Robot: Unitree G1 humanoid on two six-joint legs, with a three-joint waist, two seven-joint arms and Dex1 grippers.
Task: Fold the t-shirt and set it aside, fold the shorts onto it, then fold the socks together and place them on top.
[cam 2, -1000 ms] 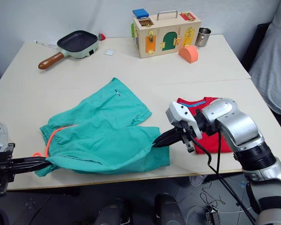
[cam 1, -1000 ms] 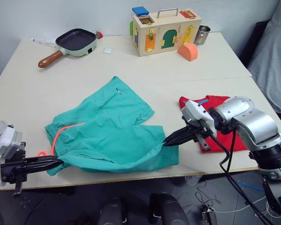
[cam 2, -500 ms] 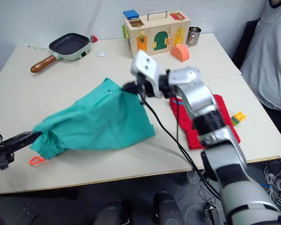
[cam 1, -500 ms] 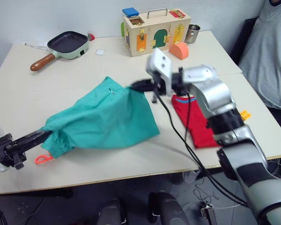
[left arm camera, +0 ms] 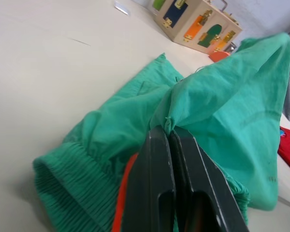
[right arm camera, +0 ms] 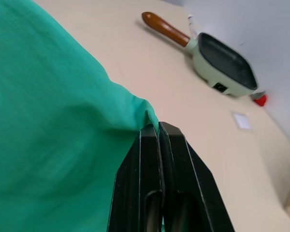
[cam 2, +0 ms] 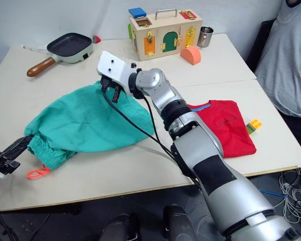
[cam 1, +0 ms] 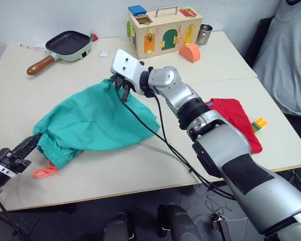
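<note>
The teal-green shorts (cam 1: 95, 120) lie folded over themselves on the left half of the table, and an orange drawstring loop (cam 1: 42, 172) trails off their near corner. My right gripper (cam 1: 118, 84) reaches across to their far edge, shut on a pinch of teal fabric (right arm camera: 135, 104). At the near left my left gripper (cam 1: 32, 143) is shut on the waistband corner (left arm camera: 170, 126). The red t-shirt (cam 2: 223, 128) lies folded on the table to the right. The socks are out of view.
Along the far edge stand a frying pan (cam 1: 67, 44), a wooden lock box (cam 1: 163, 31), a metal cup (cam 1: 204, 34) and an orange arch block (cam 1: 189, 52). A small toy brick (cam 1: 259, 123) lies beside the t-shirt. A person (cam 1: 286, 55) sits at the right.
My right gripper has lifted the shorts' near right edge and carried it over to the far left, folding them over. My left gripper keeps its hold. The camera has shifted.
</note>
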